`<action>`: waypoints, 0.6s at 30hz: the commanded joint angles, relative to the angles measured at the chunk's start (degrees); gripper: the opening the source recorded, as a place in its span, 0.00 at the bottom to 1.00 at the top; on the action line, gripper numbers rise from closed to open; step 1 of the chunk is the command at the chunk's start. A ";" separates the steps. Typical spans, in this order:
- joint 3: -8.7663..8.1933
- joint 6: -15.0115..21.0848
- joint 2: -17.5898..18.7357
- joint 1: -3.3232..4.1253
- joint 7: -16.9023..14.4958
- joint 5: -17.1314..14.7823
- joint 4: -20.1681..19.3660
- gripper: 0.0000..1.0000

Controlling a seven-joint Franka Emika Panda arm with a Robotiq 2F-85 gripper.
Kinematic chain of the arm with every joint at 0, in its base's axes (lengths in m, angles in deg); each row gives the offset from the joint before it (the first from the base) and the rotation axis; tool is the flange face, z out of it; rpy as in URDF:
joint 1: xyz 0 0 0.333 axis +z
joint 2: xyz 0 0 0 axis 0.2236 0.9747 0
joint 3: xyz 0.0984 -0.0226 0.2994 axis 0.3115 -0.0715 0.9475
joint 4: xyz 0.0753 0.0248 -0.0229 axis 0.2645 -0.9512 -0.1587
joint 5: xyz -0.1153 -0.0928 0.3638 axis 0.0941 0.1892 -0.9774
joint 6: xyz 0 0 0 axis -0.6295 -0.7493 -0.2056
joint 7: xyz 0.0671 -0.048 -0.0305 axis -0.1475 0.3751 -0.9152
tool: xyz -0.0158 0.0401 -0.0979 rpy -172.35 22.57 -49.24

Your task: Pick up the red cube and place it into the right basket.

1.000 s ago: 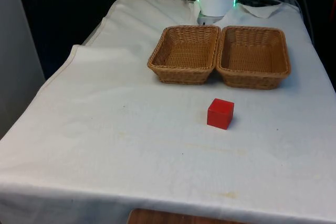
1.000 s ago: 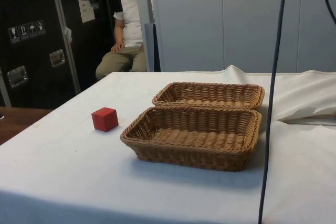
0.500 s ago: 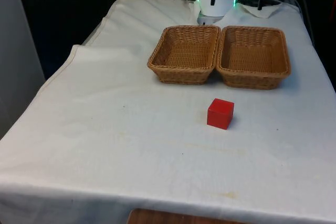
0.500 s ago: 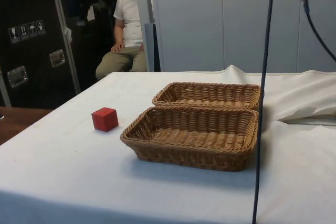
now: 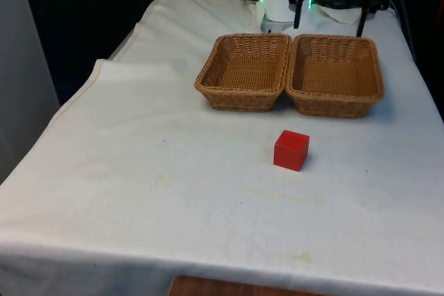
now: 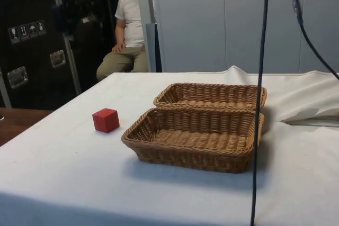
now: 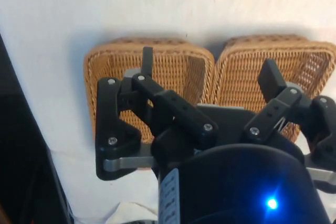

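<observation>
The red cube rests on the white cloth, a short way in front of the gap between two wicker baskets. In the side view the cube lies beside the nearer basket. The right basket and the left basket stand side by side, both with nothing in them. My black gripper hangs high over the far rim of the right basket, open, with nothing between its fingers. The wrist view has the gripper above both baskets, well apart from them.
The robot's white base stands just behind the baskets. A dark cable hangs down in front of the baskets in the side view. A person sits beyond the table's far side. The cloth has a fold at the front view's left.
The gripper has come down into the top of the front view, over the right basket's far end. The hanging cable in the side view has shifted left. Cube and baskets have not moved.
</observation>
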 commanded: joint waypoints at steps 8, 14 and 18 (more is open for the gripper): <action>0.97 3.95 1.72 0.00 1.95 -0.57 -0.40 1.00; 1.09 7.39 2.12 -0.17 1.83 -1.26 -2.23 1.00; 1.03 9.05 1.66 -0.40 1.43 -1.49 -3.90 1.00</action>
